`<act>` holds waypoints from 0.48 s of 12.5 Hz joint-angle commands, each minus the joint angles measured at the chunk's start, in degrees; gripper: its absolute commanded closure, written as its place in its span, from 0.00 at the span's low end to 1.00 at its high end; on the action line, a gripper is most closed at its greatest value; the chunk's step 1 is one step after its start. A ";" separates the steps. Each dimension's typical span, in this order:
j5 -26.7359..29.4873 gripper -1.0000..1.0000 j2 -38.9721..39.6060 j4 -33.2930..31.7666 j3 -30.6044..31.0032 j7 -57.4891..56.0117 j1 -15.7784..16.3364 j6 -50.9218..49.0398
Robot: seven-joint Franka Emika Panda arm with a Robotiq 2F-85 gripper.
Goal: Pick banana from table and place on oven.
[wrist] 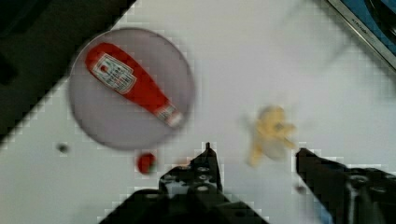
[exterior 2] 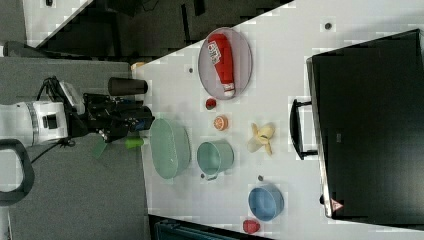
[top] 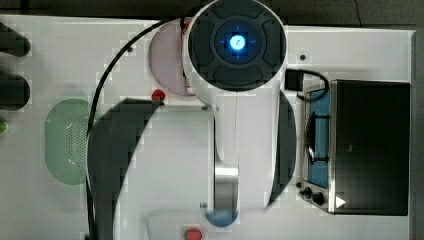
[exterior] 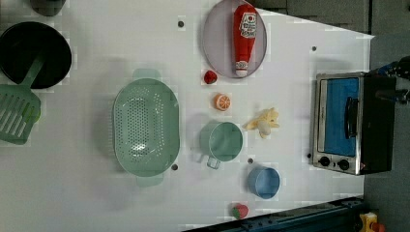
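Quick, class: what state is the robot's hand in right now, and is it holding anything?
Hand: open, holding nothing; the banana lies on the table beyond its fingers.

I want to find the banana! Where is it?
In the left view, the banana lies on the white table, between the green cup and the toaster oven, touching neither.

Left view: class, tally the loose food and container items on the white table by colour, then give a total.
Red: 3, ketchup bottle, two small fruits
Green: 2, colander, cup
Orange: 1, slice
Yellow: 1, banana
Blue: 1, bowl
Total: 8
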 commanded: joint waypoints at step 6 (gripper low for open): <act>0.15 0.00 -20.50 -11.00 -0.72 2.50 -1.91 -10.46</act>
